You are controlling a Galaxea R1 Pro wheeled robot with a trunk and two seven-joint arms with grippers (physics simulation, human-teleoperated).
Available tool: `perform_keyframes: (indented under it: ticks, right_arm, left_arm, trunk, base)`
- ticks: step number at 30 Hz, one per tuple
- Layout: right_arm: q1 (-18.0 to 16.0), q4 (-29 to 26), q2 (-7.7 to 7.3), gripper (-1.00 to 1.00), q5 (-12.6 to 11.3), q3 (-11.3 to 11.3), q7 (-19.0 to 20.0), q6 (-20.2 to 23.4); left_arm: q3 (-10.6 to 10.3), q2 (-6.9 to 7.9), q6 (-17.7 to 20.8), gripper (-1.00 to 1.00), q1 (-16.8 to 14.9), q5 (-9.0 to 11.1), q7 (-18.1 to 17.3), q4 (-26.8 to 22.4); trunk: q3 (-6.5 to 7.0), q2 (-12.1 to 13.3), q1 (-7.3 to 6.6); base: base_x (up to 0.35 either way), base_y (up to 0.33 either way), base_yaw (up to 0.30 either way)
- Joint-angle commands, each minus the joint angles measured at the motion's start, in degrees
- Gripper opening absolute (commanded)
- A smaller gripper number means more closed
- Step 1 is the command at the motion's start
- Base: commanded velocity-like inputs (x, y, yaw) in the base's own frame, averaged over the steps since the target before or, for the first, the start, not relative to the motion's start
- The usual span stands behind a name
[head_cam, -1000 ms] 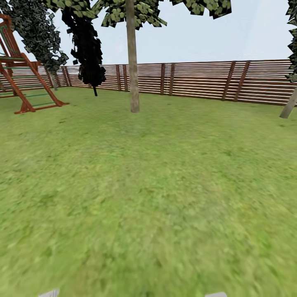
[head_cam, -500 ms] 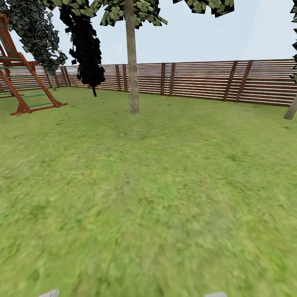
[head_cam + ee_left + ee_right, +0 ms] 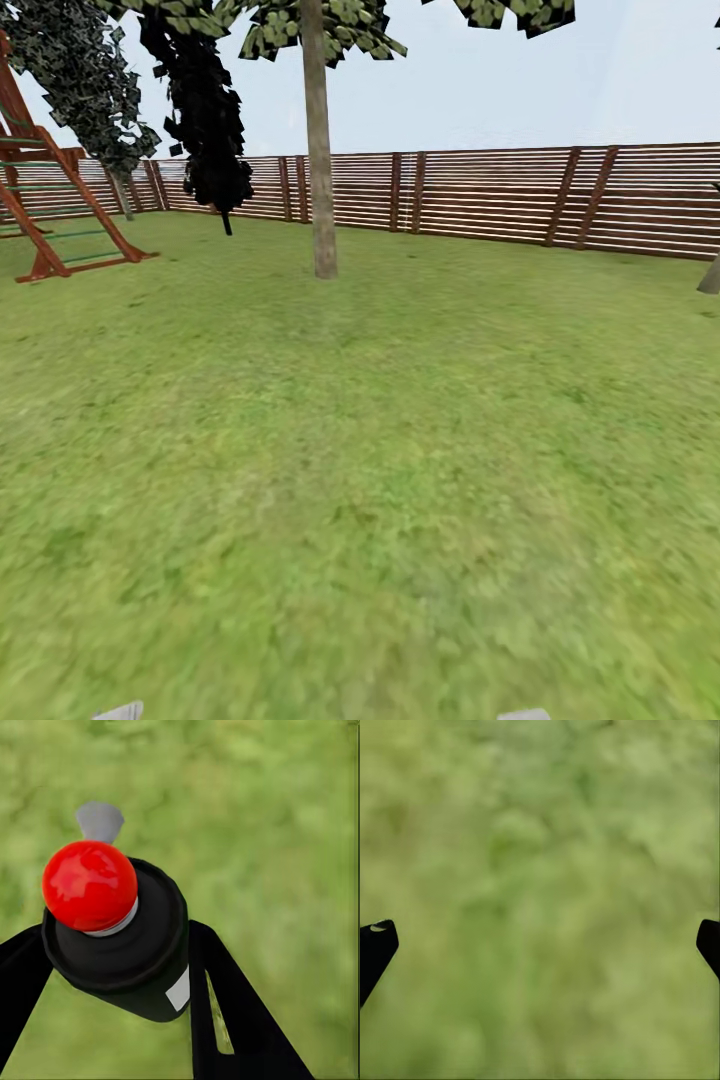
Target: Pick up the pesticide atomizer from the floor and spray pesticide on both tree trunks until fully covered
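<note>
Pesticide atomizer (image 3: 124,945): black cylindrical body, glossy red dome cap on a pale grey collar, small grey nozzle piece projecting beyond the cap, one light grey rectangular patch on the side wall. It is seen in the left wrist view, seated between the two black fingers (image 3: 225,1020) of the left gripper (image 3: 112,967), body pressed against a finger on each side; jaws are clamped on the can, cap end pointing up towards the wrist camera, blurred green lawn behind it.

Right gripper (image 3: 540,945): jaws spread wide, only the two dark fingertips (image 3: 375,945) seen at opposite edges of the right wrist view, nothing but blurred grass between them.

In the head view, a tree trunk (image 3: 320,160) is seen ahead on the lawn (image 3: 380,450): smooth, round, mottled tan-grey pole, branchless low down, light green blocky leaves at the top. A second trunk base (image 3: 710,275) is cut by the right edge. Behind: brown horizontal-slat wooden fence (image 3: 500,195), a dark narrow tree (image 3: 205,110), a red-brown wooden play frame (image 3: 50,200) at far left. Grass texture is patchy green, flat.
</note>
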Motion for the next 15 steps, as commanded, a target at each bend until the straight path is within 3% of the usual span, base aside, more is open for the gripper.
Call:
perform_keyframes:
  ticks: [1, 15]
  right_arm:
    - [-0.03, 0.04, 0.01, 1.00, 0.61, -0.22, -0.44, -0.09]
    - [-0.03, 0.04, 0.01, 1.00, 0.61, -0.23, -0.43, -0.09]
  left_arm:
    - [0.51, 0.00, -0.17, -1.00, -0.04, -0.34, -0.34, 0.04]
    - [0.51, 0.00, -0.17, -1.00, -0.04, -0.34, -0.34, 0.04]
  trunk:
    - [-0.05, -0.02, 0.02]
    - [-0.05, -0.02, 0.02]
  base:
    - [0.338, 0.000, 0.000]
    - [0.338, 0.000, 0.000]
